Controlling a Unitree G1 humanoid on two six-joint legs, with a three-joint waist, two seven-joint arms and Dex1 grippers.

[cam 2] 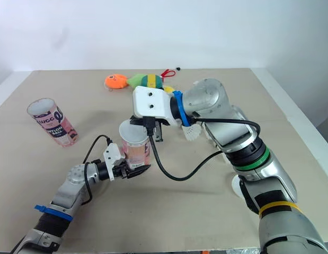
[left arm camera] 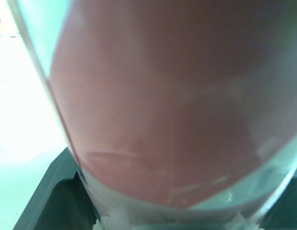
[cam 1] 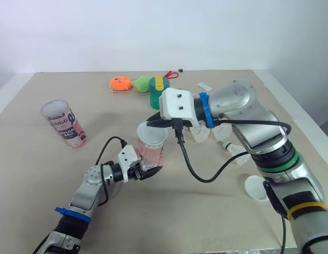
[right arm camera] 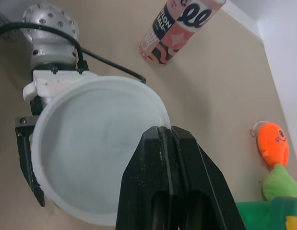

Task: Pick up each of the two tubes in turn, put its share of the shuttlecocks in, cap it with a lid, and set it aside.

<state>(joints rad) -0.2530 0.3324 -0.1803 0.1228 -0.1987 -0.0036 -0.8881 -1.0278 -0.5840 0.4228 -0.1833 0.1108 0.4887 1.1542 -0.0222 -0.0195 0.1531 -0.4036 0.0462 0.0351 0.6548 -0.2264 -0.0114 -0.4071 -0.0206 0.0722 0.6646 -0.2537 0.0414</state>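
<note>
L gripper (cam 1: 148, 172) clamped on lower part of pink tube (cam 1: 151, 153), one black finger each side, tube upright and just off centre of table (cam 1: 42, 185). L wrist view: tube wall right up against the cam, jaw bases either side.

R gripper (right arm camera: 164, 136) above tube, fingers pinched tight together on rim of white lid (right arm camera: 93, 146). Lid lies across tube's mouth; can't tell if pressed fully home.

Rel. to held tube:
- 2nd tube (cam 1: 64, 124): well apart, on L-arm side, standing on table, top open.
- Spare lid (cam 1: 255, 188): flat on table, R-arm side, nearer the robot.
- Shuttlecocks (cam 1: 202, 135) and (cam 1: 237, 152): on table, R-arm side, partly under R forearm.
- Orange toy (cam 1: 120, 83) and green toy (cam 1: 153, 84): beyond tube, far side of table.
</note>
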